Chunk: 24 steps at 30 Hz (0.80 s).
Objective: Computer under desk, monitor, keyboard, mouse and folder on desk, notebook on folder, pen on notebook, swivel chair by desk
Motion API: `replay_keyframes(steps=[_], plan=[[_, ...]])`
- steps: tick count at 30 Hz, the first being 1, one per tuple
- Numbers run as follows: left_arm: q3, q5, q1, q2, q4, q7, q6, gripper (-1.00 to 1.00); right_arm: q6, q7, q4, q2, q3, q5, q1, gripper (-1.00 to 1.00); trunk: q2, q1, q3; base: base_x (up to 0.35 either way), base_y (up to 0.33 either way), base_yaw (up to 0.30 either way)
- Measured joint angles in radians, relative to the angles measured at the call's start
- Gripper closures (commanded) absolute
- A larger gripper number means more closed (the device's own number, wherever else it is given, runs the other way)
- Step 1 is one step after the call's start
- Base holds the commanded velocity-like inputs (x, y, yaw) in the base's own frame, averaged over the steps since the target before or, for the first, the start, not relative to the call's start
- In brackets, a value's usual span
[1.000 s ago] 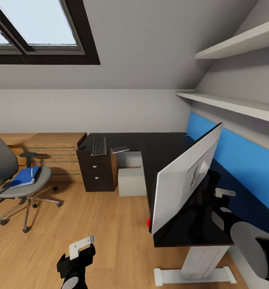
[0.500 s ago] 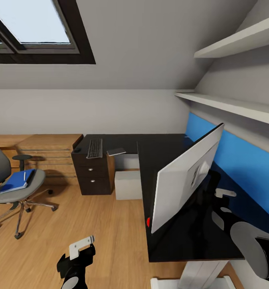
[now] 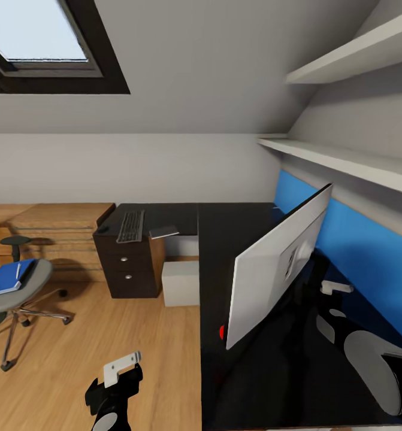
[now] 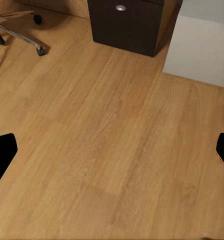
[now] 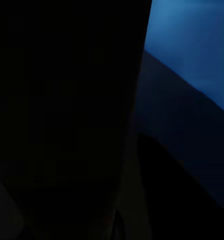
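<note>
Desk (image 3: 224, 239), black-topped and L-shaped, fills the head view from centre toward 5 o'clock, with a blue back panel (image 3: 344, 239) along its far side at 3 o'clock. The monitor (image 3: 278, 269) is held by the right gripper over the near wing, silver back showing, its lower corner with a red dot right at the desk's floor-side edge. On the far wing at 10 o'clock from the monitor lie the keyboard (image 3: 130, 226) and, just beside it, a thin grey notebook (image 3: 163, 231) close to the desk edge. Below them stand the black drawer unit (image 3: 126, 269) and the light grey computer (image 3: 181, 282), side by side under the desk.

At 9 o'clock, well apart from the desk, the swivel chair (image 3: 12, 287) carries the blue folder (image 3: 6, 277) on its seat. Open wood floor (image 3: 105, 335) stretches between chair and desk.

The left gripper (image 3: 114, 383) hangs at 7 o'clock over bare floor; in its wrist view its fingertips (image 4: 1, 155) sit wide apart. The right gripper (image 3: 335, 287) is over the desk behind the monitor; its jaws are closed on it.
</note>
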Motion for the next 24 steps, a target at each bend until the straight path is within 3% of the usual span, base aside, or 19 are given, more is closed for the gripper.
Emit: replay_keyframes(steps=[12,24], plan=[[0.000,0.000,0.000,0.000,0.000,0.000,0.000,-1.00,0.001,0.000,-0.001,0.000,0.001,0.000,0.000,1.00,0.000,0.000,0.000,0.164,-0.261,0.000],[0.000,0.000,0.000,0.000,0.000,0.000,0.001,-1.00,0.001,0.000,-0.001,0.000,0.000,0.000,0.000,1.00,0.000,0.000,0.000,0.009,-0.019,0.000]])
